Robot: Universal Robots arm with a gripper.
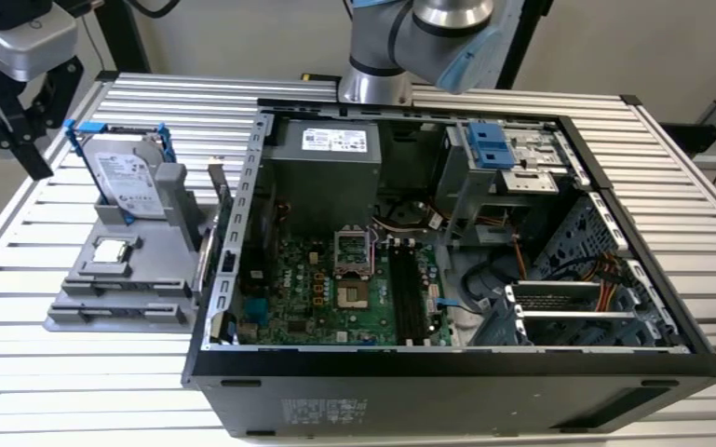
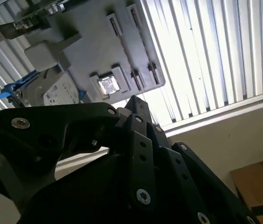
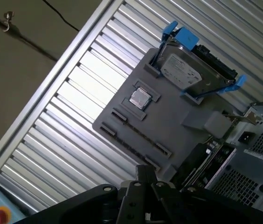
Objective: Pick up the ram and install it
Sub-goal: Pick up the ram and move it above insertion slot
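Gripper [image 1: 10, 140], grip state unreadable, hovers over gray fixture [image 1: 122, 279]; first wrist view adds ram [image 3: 205, 157] edge-up in fixture's long narrow slots. Slatted aluminium table [image 1: 85, 391].

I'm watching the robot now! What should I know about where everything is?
Gripper: hangs over the table at the exterior view's left, beside the hard drive; nothing seen in it.
Ram: stands on edge in the long narrow slots of the grey holder, at the end away from the hard drive.
Done: nothing that shows; the ram is not yet picked up.
Left: pick-up and install; the long black slots in the case look empty.
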